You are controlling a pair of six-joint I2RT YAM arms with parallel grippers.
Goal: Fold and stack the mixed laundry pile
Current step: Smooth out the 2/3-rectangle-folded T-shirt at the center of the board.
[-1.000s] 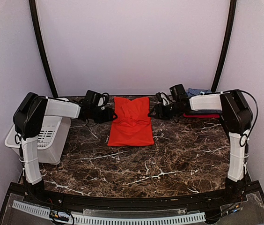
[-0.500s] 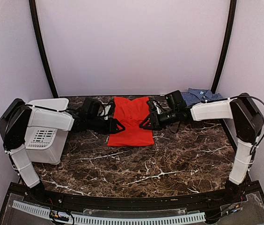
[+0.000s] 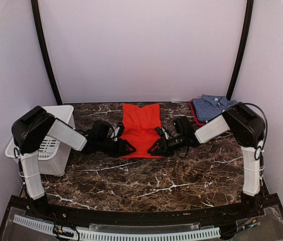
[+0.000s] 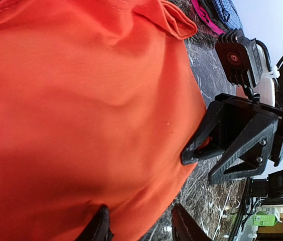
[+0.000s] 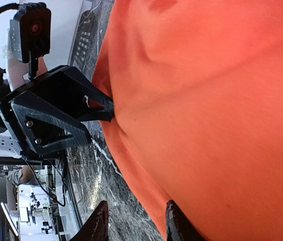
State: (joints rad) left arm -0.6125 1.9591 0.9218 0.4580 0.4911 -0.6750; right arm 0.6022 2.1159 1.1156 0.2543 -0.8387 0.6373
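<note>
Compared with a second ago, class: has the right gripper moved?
Yes. The right gripper came toward the near edge of the table, down the right side of the orange shirt.

Basket: white slotted plastic basket [image 3: 56,159], at the left edge of my overhead frame, resting on the table.
Table: dark brown marble-patterned tabletop [image 3: 181,175] with white veins, across the lower half.
Wall: plain pale wall [image 3: 141,50], upper half.
</note>
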